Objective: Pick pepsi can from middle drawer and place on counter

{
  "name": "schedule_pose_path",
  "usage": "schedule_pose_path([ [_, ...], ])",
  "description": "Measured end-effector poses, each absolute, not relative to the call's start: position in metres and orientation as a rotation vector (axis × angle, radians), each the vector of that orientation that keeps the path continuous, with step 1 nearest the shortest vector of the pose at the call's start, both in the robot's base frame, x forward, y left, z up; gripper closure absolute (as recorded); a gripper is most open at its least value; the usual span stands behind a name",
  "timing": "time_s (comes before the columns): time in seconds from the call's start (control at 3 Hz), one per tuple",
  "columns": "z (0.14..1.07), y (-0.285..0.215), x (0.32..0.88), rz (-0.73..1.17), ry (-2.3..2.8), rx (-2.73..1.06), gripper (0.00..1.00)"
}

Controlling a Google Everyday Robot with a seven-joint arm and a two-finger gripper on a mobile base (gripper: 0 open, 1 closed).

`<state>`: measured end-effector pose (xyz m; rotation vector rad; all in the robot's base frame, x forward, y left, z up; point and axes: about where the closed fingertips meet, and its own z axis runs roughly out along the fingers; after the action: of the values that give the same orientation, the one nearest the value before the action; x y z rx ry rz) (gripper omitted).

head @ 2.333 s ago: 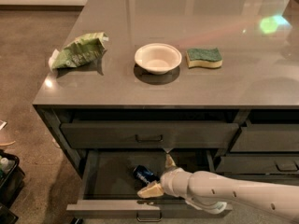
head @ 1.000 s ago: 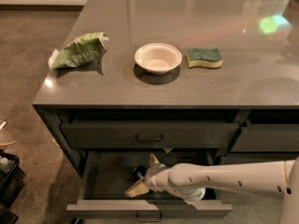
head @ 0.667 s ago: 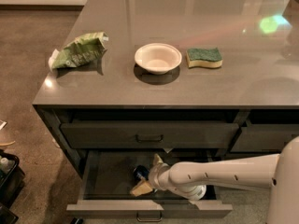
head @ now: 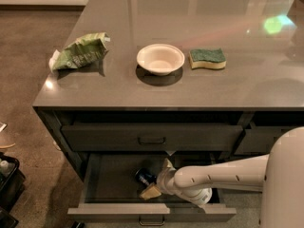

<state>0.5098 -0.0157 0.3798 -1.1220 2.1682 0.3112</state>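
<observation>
The middle drawer (head: 108,180) is pulled out below the counter (head: 156,95). The pepsi can (head: 143,176), dark blue, lies on its side on the drawer floor near the middle. My gripper (head: 156,178) is down inside the drawer at the can's right side. Its tan fingers are spread, one (head: 167,165) behind the can and one (head: 151,192) in front of it, so the can sits at their mouth. The white arm reaches in from the right and hides the drawer's right half.
On the counter are a crumpled green bag (head: 80,52), a white bowl (head: 160,58) and a green-and-yellow sponge (head: 207,58). The top drawer (head: 152,137) is shut, as are the right-hand drawers (head: 261,139). A dark bin (head: 8,179) stands on the floor at left.
My gripper has moved down inside the drawer at the can, with its fingers now on either side of it. The arm's upper part has come into view at the right edge.
</observation>
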Motion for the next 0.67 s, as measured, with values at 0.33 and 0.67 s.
schedule_pose_path([
  [0.33, 0.3797, -0.0159, 0.51, 0.31, 2.168, -1.122, 0.19],
  [0.67, 0.3797, -0.0158, 0.51, 0.31, 2.168, -1.122, 0.42],
])
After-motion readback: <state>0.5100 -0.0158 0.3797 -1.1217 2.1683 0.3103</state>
